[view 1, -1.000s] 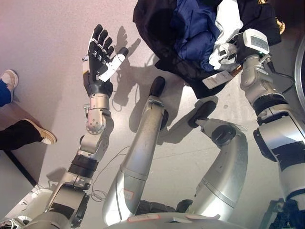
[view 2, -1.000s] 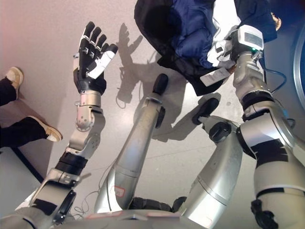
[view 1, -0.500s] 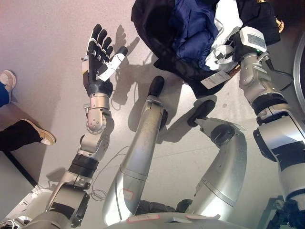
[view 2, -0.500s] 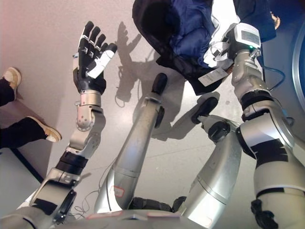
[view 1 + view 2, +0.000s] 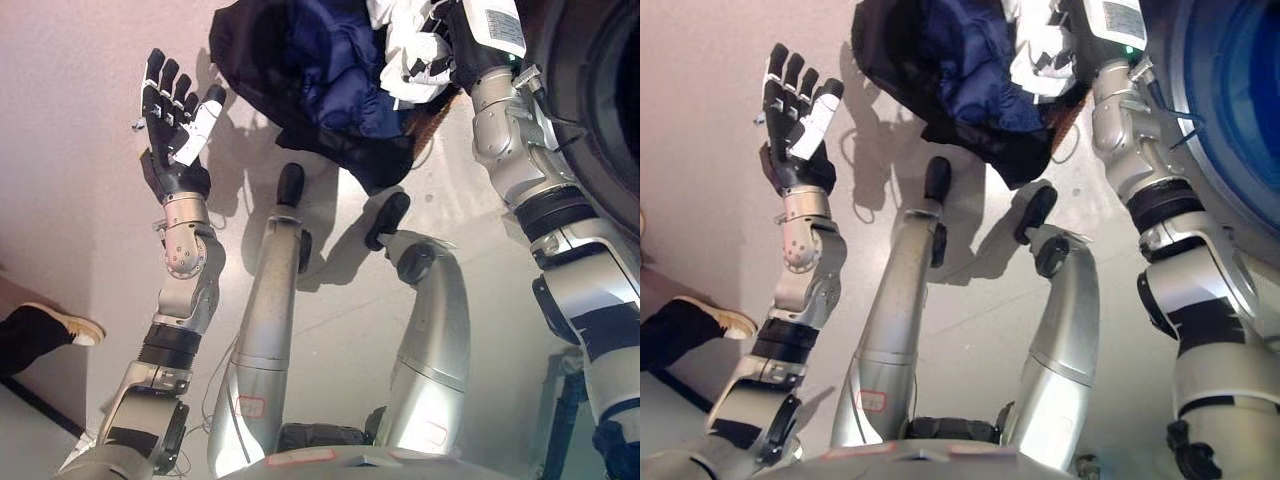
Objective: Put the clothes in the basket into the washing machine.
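- While right hand point(image 5: 432, 52) grips white cloth of the clothes bundle point(image 5: 310, 80) lying in basket on floor point(image 5: 70, 120), washing machine point(image 5: 1230, 110) sits just right.
- Left hand point(image 5: 172, 110) raised, fingers spread, empty.
- Person's shoe point(image 5: 70, 327) far left.

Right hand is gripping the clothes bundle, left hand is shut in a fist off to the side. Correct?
Not quite. The left hand is open, fingers spread and raised over the floor, holding nothing; the left eye view shows it clearly. The rest stands: the right hand has its fingers curled into the clothes, on the white cloth.
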`<state>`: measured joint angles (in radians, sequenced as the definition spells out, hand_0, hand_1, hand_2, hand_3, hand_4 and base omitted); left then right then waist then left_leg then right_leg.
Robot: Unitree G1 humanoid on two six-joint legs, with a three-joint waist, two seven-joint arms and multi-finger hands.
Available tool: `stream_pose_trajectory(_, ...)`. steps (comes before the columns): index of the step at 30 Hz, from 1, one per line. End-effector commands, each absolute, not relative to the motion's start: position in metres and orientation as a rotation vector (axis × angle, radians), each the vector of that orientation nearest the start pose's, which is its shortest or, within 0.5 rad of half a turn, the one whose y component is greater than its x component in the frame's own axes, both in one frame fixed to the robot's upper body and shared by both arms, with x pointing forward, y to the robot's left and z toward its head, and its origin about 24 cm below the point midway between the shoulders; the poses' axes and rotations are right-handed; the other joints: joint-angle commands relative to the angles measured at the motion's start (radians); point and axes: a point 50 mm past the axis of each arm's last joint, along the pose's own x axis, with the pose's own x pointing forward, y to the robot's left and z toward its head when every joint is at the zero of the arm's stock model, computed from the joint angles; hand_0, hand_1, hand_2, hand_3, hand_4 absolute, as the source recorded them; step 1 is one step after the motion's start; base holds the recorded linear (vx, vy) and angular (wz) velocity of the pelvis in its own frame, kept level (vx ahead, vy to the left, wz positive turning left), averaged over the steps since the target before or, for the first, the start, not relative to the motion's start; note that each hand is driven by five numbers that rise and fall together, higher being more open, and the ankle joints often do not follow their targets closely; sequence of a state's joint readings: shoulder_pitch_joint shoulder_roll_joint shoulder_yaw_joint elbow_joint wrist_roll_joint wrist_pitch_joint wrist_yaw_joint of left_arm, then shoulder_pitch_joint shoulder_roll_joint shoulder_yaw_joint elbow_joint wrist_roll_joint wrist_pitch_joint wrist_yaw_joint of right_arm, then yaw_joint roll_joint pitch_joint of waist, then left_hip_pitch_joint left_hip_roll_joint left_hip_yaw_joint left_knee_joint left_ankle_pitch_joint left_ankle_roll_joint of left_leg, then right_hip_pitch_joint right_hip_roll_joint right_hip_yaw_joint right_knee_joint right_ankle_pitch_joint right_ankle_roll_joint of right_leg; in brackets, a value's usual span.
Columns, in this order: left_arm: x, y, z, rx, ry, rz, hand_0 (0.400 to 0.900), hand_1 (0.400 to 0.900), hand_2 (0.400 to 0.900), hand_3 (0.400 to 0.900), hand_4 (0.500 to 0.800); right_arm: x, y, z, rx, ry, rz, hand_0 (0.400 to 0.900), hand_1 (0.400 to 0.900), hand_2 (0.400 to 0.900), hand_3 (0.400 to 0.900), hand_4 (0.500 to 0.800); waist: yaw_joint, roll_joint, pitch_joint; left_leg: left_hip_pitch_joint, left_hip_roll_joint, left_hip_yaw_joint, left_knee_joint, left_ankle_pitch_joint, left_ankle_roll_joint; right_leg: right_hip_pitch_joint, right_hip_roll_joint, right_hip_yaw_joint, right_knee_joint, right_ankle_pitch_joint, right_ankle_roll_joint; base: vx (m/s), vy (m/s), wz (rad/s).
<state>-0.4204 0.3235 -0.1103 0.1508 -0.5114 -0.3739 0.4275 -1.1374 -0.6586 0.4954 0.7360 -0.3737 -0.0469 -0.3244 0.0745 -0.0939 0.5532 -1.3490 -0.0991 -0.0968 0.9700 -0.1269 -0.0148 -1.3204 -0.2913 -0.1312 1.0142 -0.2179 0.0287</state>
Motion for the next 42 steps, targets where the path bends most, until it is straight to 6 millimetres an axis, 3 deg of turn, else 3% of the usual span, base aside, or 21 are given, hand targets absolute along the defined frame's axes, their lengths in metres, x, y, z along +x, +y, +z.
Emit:
stream_pose_trajectory(1,0.296,0.210,0.148,-0.286,-0.584,0.340,0.900,0.900,0.900,0.900,0.800,0.388,-0.206,0.280,-1.162,-0.632,-0.365,0.400,0.400,0.400,0.400,0.500,-0.004,-0.043,-0.122,0.011,0.000,-0.048,-0.096,-0.024,0.002,0.002,0.029,0.011,-0.032,-0.018,0.058,0.00,0.010,-0.10)
stream_pose_trajectory(8,0.293,0.220,0.140,-0.279,-0.546,0.391,0.900,0.900,0.900,0.900,0.800,0.367,-0.217,0.274,-1.180,-0.675,-0.388,0.400,0.400,0.400,0.400,0.500,-0.040,-0.070,-0.132,0.042,0.014,-0.051,-0.129,-0.023,0.005,0.041,0.052,0.000,-0.083,-0.004,0.065,0.00,0.004,-0.09)
stream_pose_trajectory(14,0.289,0.229,0.136,-0.251,-0.528,0.425,0.900,0.900,0.900,0.900,0.800,0.346,-0.246,0.259,-1.329,-0.626,-0.452,0.400,0.400,0.400,0.400,0.500,-0.073,-0.095,-0.140,0.065,0.026,-0.052,-0.156,-0.023,0.006,0.060,0.066,-0.001,-0.110,0.007,0.073,0.01,0.005,-0.06)
stream_pose_trajectory(21,0.281,0.237,0.130,-0.224,-0.503,0.445,0.900,0.900,0.900,0.900,0.800,0.313,-0.270,0.239,-1.369,-0.571,-0.480,0.400,0.400,0.400,0.400,0.500,-0.103,-0.112,-0.150,0.074,0.032,-0.054,-0.155,-0.030,0.007,0.072,0.077,0.001,-0.117,0.001,0.074,0.02,0.000,-0.04)
stream_pose_trajectory(25,0.279,0.236,0.127,-0.210,-0.491,0.438,0.900,0.900,0.900,0.900,0.800,0.306,-0.289,0.226,-1.423,-0.483,-0.513,0.400,0.400,0.400,0.400,0.500,-0.102,-0.116,-0.156,0.078,0.034,-0.054,-0.155,-0.033,0.008,0.073,0.082,0.003,-0.118,0.001,0.074,0.01,0.002,-0.05)
stream_pose_trajectory(29,0.279,0.236,0.128,-0.188,-0.497,0.416,0.900,0.900,0.900,0.900,0.800,0.312,-0.332,0.204,-1.640,-0.223,-0.569,0.400,0.400,0.400,0.400,0.500,-0.089,-0.118,-0.155,0.085,0.039,-0.052,-0.157,-0.036,0.006,0.076,0.082,0.003,-0.120,0.004,0.076,0.00,0.000,-0.02)
stream_pose_trajectory(34,0.280,0.235,0.133,-0.177,-0.524,0.396,0.900,0.900,0.900,0.900,0.800,0.315,-0.379,0.192,-1.725,0.036,-0.664,0.400,0.400,0.400,0.400,0.500,-0.074,-0.107,-0.152,0.092,0.038,-0.053,-0.162,-0.034,0.004,0.079,0.081,0.004,-0.121,0.008,0.078,0.00,0.000,0.00)
stream_pose_trajectory(37,0.282,0.233,0.134,-0.173,-0.531,0.375,0.900,0.900,0.900,0.900,0.800,0.316,-0.396,0.198,-1.751,0.120,-0.712,0.400,0.400,0.400,0.400,0.500,-0.060,-0.100,-0.147,0.095,0.040,-0.049,-0.166,-0.033,0.002,0.081,0.077,0.005,-0.123,0.011,0.079,0.00,0.000,0.00)
stream_pose_trajectory(42,0.284,0.226,0.136,-0.170,-0.538,0.329,0.900,0.900,0.900,0.900,0.800,0.326,-0.400,0.235,-1.741,0.113,-0.784,0.400,0.400,0.400,0.400,0.500,-0.044,-0.090,-0.138,0.099,0.044,-0.041,-0.161,-0.032,0.003,0.087,0.075,0.006,-0.124,0.014,0.078,0.00,0.000,0.00)
